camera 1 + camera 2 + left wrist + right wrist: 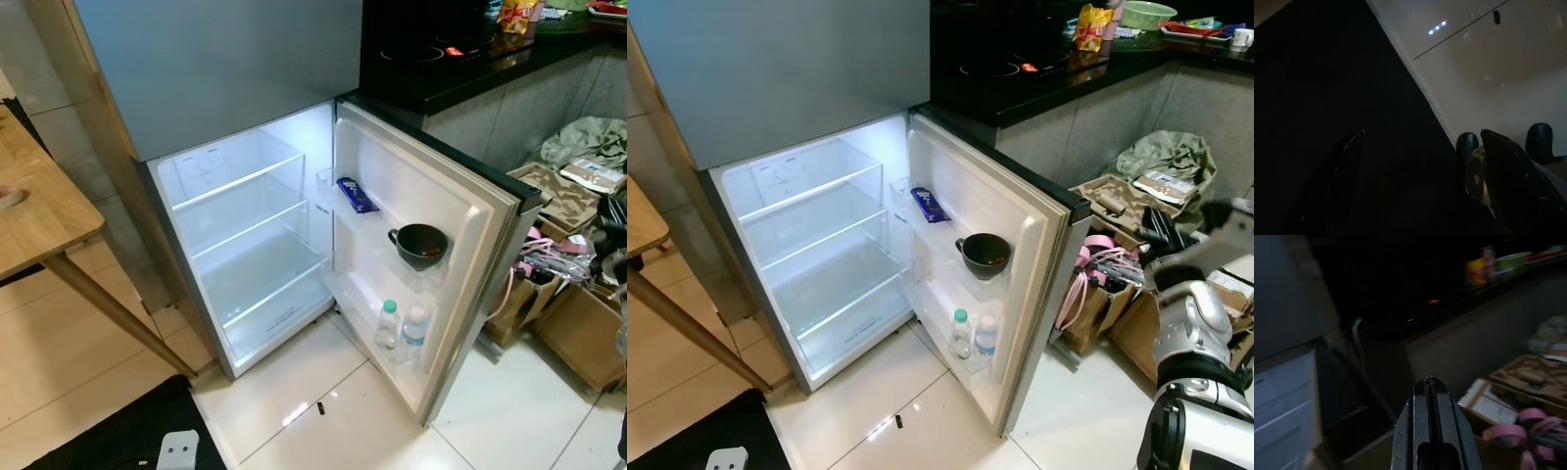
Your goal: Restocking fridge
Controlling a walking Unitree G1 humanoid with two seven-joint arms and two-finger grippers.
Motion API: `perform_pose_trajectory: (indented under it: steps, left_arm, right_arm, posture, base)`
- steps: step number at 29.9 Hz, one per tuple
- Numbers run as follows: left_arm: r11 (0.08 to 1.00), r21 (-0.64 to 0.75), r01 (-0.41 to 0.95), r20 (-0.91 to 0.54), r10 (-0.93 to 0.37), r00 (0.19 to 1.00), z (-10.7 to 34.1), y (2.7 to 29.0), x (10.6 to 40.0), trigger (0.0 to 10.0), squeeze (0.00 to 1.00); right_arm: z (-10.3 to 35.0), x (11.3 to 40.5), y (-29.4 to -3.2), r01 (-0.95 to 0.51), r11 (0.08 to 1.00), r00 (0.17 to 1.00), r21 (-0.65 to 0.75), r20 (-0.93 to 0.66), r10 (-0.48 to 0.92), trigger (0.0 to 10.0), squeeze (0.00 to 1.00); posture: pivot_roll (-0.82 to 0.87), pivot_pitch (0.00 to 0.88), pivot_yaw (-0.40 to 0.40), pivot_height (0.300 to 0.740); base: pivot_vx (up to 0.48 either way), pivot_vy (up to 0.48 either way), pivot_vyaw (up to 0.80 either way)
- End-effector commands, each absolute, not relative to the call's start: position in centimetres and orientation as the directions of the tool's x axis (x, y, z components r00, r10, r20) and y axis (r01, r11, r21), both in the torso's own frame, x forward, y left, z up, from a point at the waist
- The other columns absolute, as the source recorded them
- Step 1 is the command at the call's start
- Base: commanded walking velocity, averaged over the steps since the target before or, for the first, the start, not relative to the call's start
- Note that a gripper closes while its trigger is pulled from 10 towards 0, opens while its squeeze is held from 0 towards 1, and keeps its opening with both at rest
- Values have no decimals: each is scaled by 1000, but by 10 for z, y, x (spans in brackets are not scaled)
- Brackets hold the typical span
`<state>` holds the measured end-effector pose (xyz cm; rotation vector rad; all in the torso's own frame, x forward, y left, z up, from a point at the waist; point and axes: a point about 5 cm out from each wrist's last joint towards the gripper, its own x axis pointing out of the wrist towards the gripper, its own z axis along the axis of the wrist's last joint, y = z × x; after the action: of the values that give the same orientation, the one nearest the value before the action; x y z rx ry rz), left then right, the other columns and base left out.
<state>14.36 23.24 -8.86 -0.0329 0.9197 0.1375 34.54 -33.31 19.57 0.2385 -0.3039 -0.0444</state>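
The fridge stands with its lower door swung wide open to the right. Its glass shelves are bare and lit. The door racks hold a blue packet, a dark bowl and two water bottles. My right gripper is shut with nothing in it, raised at the right beside the door, its silver arm low at the right. My left gripper hangs open over a black mat and the white tile floor.
A wooden table with a slanted leg stands at the left. A black counter with a hob runs behind the door. Cardboard boxes, pink cords and other clutter crowd the floor at the right. White tiles lie before the fridge.
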Motion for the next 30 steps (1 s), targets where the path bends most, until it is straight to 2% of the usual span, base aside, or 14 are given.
perform_pose_trajectory:
  steps: [1, 3, 4, 6, 8, 11, 15, 17, 22, 27, 30]
  left_arm:
    - [990, 59, -129, -806, 123, 579, -89, 240, 138, 10000, 0]
    - [990, 61, -126, -807, 124, 578, -89, 240, 137, 10000, 0]
    - [991, 65, -121, -807, 123, 578, -89, 240, 138, 10000, 0]
    - [991, 65, -121, -807, 123, 578, -89, 240, 138, 10000, 0]
    - [992, 70, -108, -806, 120, 579, -89, 241, 139, 10000, 0]
    - [992, 72, -101, -806, 117, 581, -88, 240, 140, 10000, 0]
    - [993, 75, -93, -804, 115, 584, -88, 240, 141, 10000, 0]
    - [993, 77, -88, -803, 114, 585, -88, 241, 141, 10000, 0]
    - [993, 79, -86, -806, 115, 581, -88, 242, 138, 10000, 0]
    - [993, 80, -86, -808, 115, 578, -89, 243, 136, 10000, 0]
    - [993, 87, -84, -813, 119, 570, -90, 248, 129, 10000, 0]
  right_arm:
    - [193, 349, -323, -51, 980, 962, 193, 272, -3, 10000, 0]
    - [192, 351, -317, -90, 982, 963, 165, 266, 44, 10000, 0]
    - [188, 354, -303, -185, 975, 957, 124, 248, 150, 10000, 0]
    - [188, 354, -303, -185, 975, 957, 124, 248, 150, 10000, 0]
    - [181, 359, -281, -307, 950, 934, 64, 214, 287, 10000, 0]
    - [179, 360, -277, -320, 946, 931, 51, 201, 304, 10000, 0]
    - [179, 361, -279, -274, 961, 947, 46, 188, 261, 10000, 0]
    - [180, 360, -289, -192, 979, 966, 62, 187, 178, 10000, 0]
    - [192, 358, -303, -134, 980, 959, 150, 267, 90, 10000, 0]
    - [195, 357, -309, -103, 980, 958, 172, 282, 52, 10000, 0]
    - [196, 356, -316, -34, 981, 965, 189, 263, -17, 10000, 0]
  posture:
    - [-128, 0, 29, 740]
    - [-127, 0, 30, 740]
    - [-128, 0, 34, 740]
    - [-128, 0, 34, 740]
    - [-129, 0, 39, 740]
    - [-129, 0, 39, 740]
    - [-125, 0, 40, 740]
    - [-124, 0, 42, 740]
    - [-122, 0, 44, 740]
    - [-116, 0, 48, 740]
    - [-97, 39, 56, 740]
  base:
    - [0, 0, 0]
    - [0, 0, 0]
    - [0, 0, 0]
    - [0, 0, 0]
    - [0, 0, 0]
    - [0, 0, 0]
    - [0, 0, 0]
    - [0, 0, 0]
    - [0, 0, 0]
    - [0, 0, 0]
    - [0, 0, 0]
